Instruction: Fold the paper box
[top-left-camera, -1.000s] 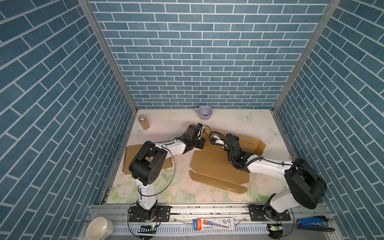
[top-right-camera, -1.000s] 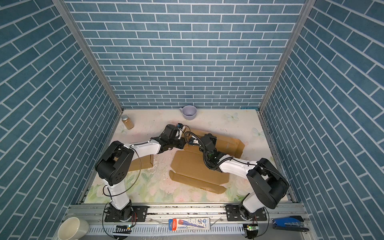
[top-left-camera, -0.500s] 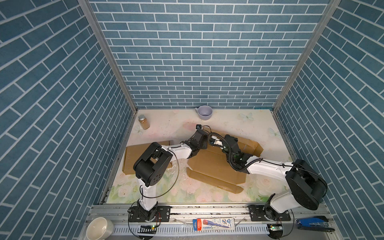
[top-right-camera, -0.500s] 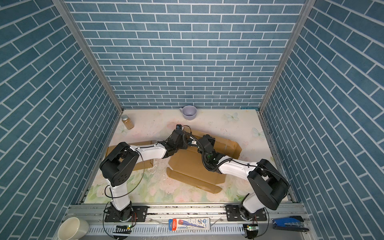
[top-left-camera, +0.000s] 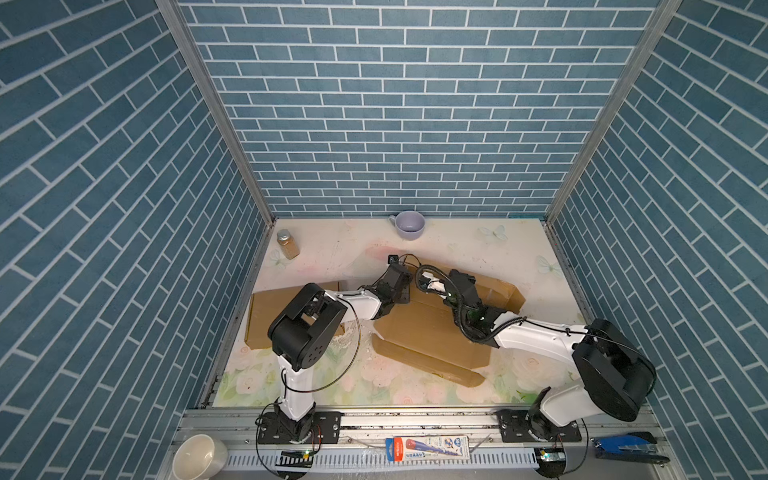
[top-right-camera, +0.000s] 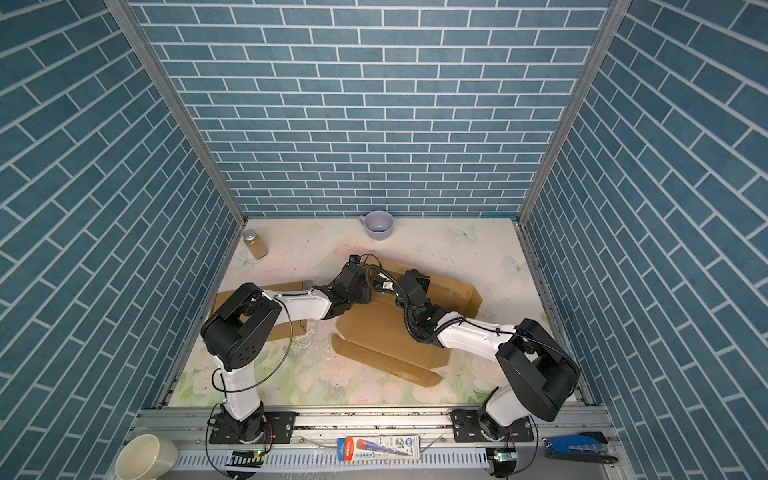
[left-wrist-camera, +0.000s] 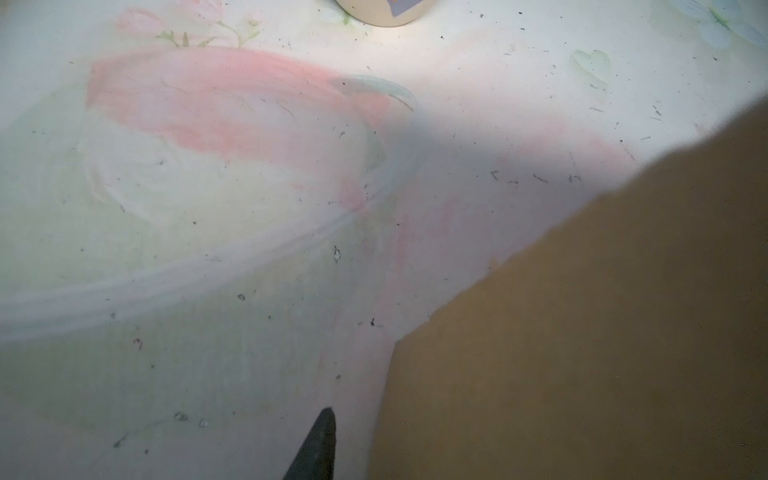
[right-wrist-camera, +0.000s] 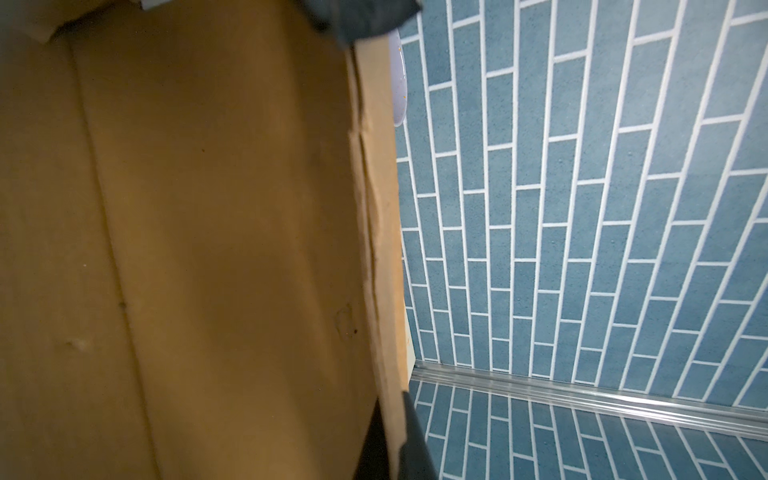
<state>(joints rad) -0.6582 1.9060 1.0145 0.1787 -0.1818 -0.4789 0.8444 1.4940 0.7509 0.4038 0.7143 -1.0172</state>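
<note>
While the right hand pinches a raised edge of the cardboard box, the left hand reaches low beside it, partly open.

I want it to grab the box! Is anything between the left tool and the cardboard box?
Nothing visible. The left tool is right beside the cardboard box; in its wrist view only bare table shows between its finger and the cardboard edge.

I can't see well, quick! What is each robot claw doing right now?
Left gripper: partly open; only one fingertip shows beside the flat brown cardboard box.
Right gripper: shut on that box's edge.
</note>
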